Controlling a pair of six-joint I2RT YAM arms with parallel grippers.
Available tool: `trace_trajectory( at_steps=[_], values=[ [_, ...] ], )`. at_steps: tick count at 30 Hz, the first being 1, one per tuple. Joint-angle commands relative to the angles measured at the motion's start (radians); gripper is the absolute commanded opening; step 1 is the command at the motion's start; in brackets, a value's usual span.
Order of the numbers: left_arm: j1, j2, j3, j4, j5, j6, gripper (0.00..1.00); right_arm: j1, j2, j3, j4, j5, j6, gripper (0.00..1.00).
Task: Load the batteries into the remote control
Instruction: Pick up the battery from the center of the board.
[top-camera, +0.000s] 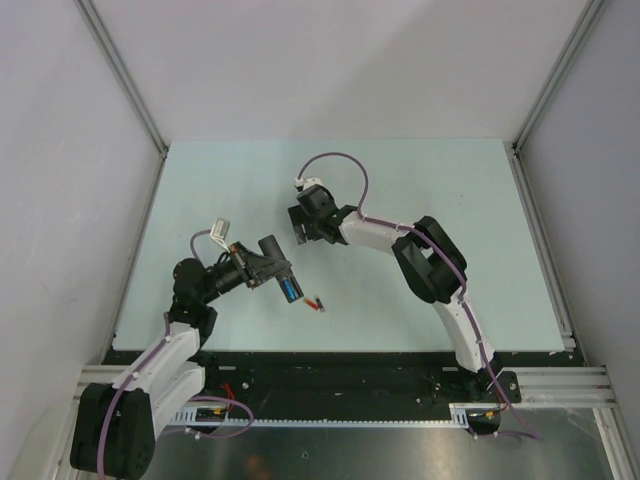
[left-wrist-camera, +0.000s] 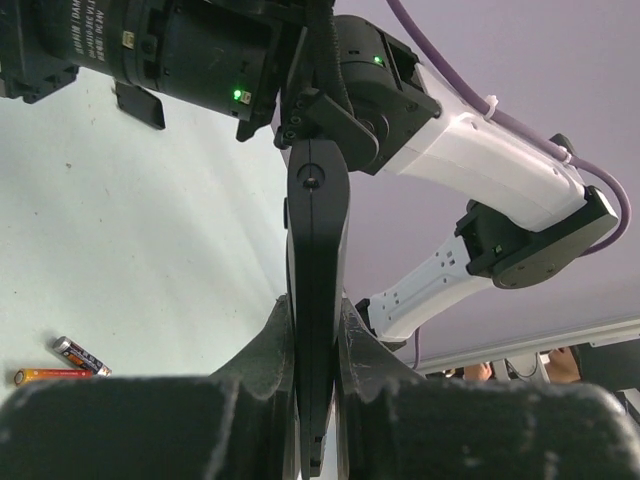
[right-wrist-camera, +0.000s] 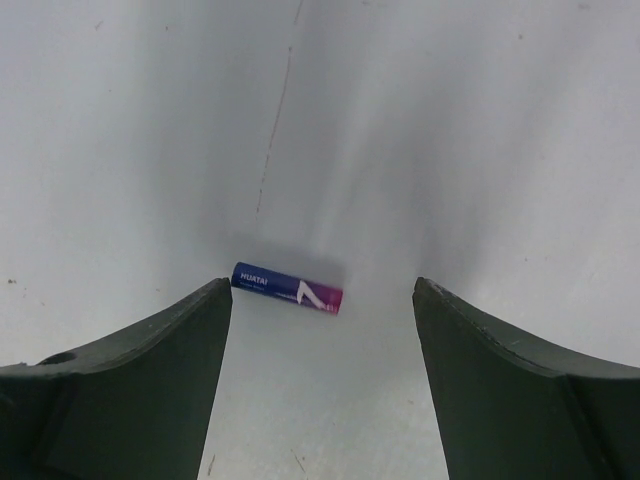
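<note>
My left gripper (top-camera: 276, 272) is shut on the remote control (left-wrist-camera: 318, 230), a slim black bar held edge-on between the fingers (left-wrist-camera: 268, 345) and lifted off the table. From above, a blue battery (top-camera: 289, 290) shows on the remote's upper face. My right gripper (right-wrist-camera: 322, 285) hangs open over a blue-and-magenta battery (right-wrist-camera: 288, 287) lying on the table between its fingertips, closer to the left one. In the top view this gripper (top-camera: 303, 232) hides that battery. A red-orange battery (left-wrist-camera: 45, 376) and a darker one (left-wrist-camera: 80, 354) lie side by side just right of the remote (top-camera: 318, 303).
The pale green table (top-camera: 420, 190) is walled by grey panels on three sides, with a metal rail (top-camera: 400, 375) along the near edge. The right arm's white links (left-wrist-camera: 480, 160) stretch across close behind the held remote.
</note>
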Motion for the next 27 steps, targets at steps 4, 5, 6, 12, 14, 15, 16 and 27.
trace_trajectory(
  at_steps=[4, 5, 6, 12, 14, 15, 16, 27],
  values=[
    [0.011, -0.003, 0.049, 0.028, 0.03, 0.032, 0.0, 0.005, 0.063, 0.11, -0.065, -0.008, -0.076, 0.76],
    [0.011, -0.001, 0.049, 0.028, 0.032, 0.034, 0.0, 0.007, 0.065, 0.109, -0.065, -0.011, -0.079, 0.76],
    [0.013, 0.0, 0.047, 0.029, 0.033, 0.035, 0.0, 0.005, 0.067, 0.107, -0.067, -0.013, -0.079, 0.75],
    [0.013, 0.009, 0.046, 0.029, 0.03, 0.038, 0.0, 0.013, 0.048, 0.075, -0.061, -0.003, -0.038, 0.74],
    [0.013, 0.011, 0.049, 0.029, 0.032, 0.038, 0.0, 0.013, 0.045, 0.063, -0.058, -0.002, -0.019, 0.74],
    [0.013, 0.011, 0.049, 0.029, 0.032, 0.038, 0.0, 0.013, 0.045, 0.063, -0.059, 0.0, -0.005, 0.74],
    [0.013, 0.011, 0.05, 0.028, 0.032, 0.04, 0.0, 0.013, 0.044, 0.061, -0.059, 0.0, 0.016, 0.74],
    [0.013, 0.0, 0.043, 0.029, 0.032, 0.035, 0.0, 0.019, 0.037, 0.081, -0.091, 0.047, 0.09, 0.73]
  ],
)
